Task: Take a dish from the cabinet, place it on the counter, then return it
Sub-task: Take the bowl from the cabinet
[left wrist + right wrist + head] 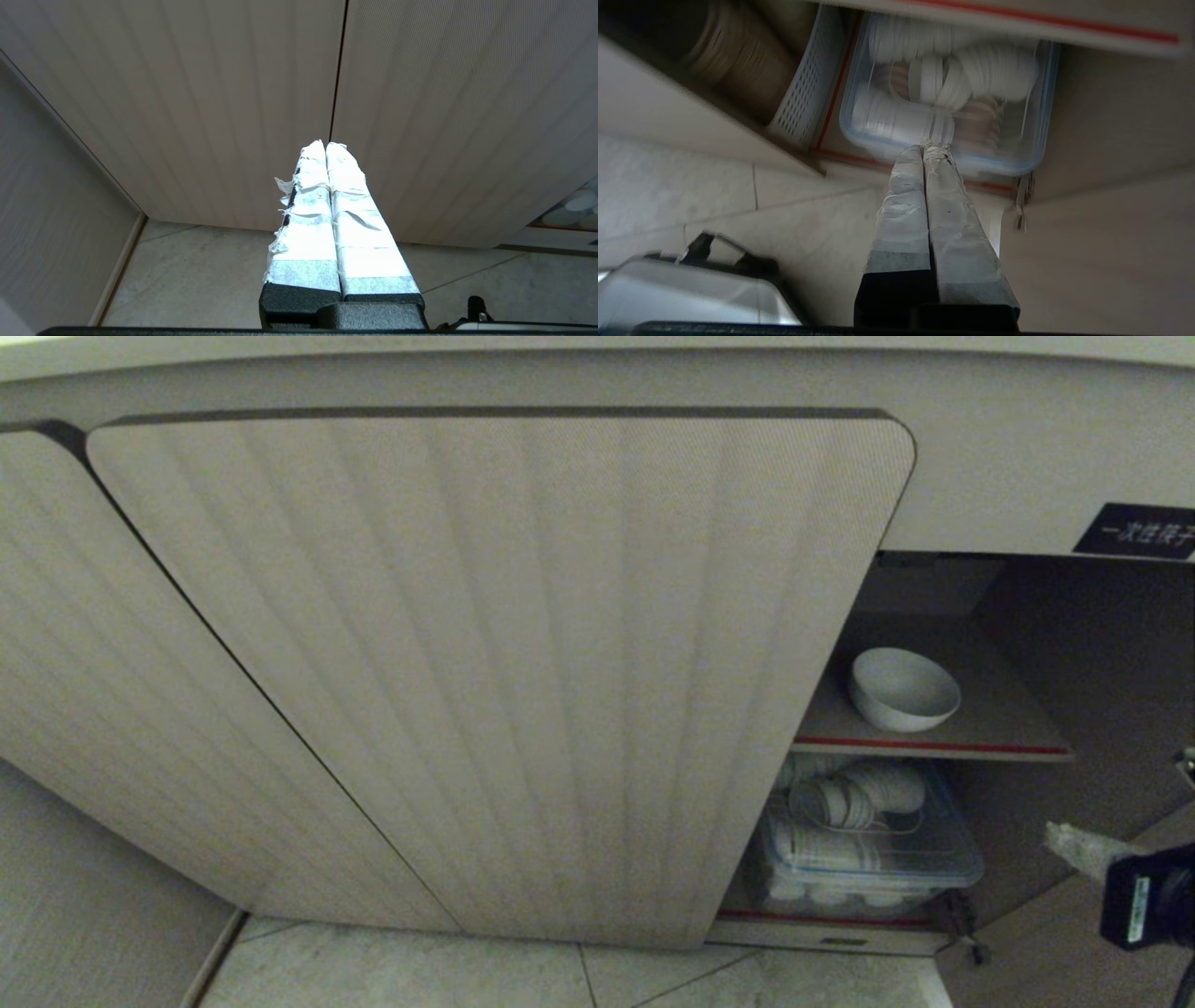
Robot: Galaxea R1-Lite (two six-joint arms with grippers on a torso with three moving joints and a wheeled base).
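The dish (904, 688), a plain white bowl, rests on the upper grey shelf (1008, 733) of the beige cabinet (504, 653), whose right bay stands open. My right gripper (1060, 840) comes in at the lower right, low and well clear of the dish, its taped fingers shut and empty. In the right wrist view the right gripper (923, 148) points at the lower shelf's clear box (1036, 154). My left gripper (325, 145) is shut with nothing in it, parked before the closed ribbed doors (420, 116). The counter is out of view.
A clear plastic box (952, 873) of stacked ribbed paper cups (840, 803) fills the bottom shelf. A white perforated basket (808, 79) stands beside it behind the door. The open door panel (1055, 943) swings out at the right. A black label (1134, 530) sits above the bay. Tiled floor (467, 971) lies below.
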